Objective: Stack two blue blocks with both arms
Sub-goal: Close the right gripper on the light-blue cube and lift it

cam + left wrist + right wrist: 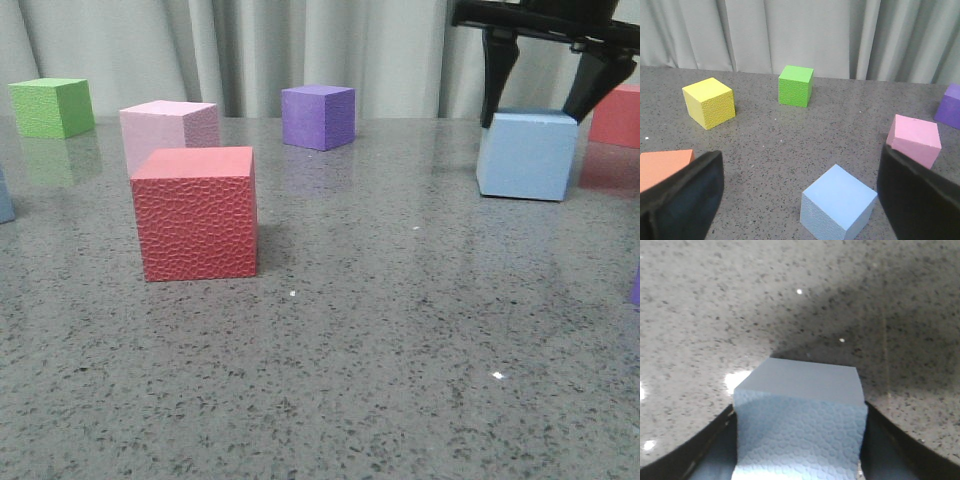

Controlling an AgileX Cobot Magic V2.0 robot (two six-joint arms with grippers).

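Observation:
One pale blue block [527, 155] stands at the right of the table, under my right gripper [545, 105]. In the right wrist view this block [800, 425] fills the gap between the black fingers [705, 450], which press on both of its sides. I cannot tell whether it is lifted off the table. The other blue block [837, 205] sits on the table below and ahead of the wide-open fingers [682, 200] of my left gripper [800, 210], touching neither. In the front view only a sliver of it [4, 195] shows at the left edge, and the left gripper is out of view there.
A red cube [195, 212] stands front left, with a pink cube [170, 130] behind it. A green cube [52, 107] and a purple cube [318, 116] stand at the back, and another red cube [618, 115] at the far right. The left wrist view also shows a yellow cube [709, 102].

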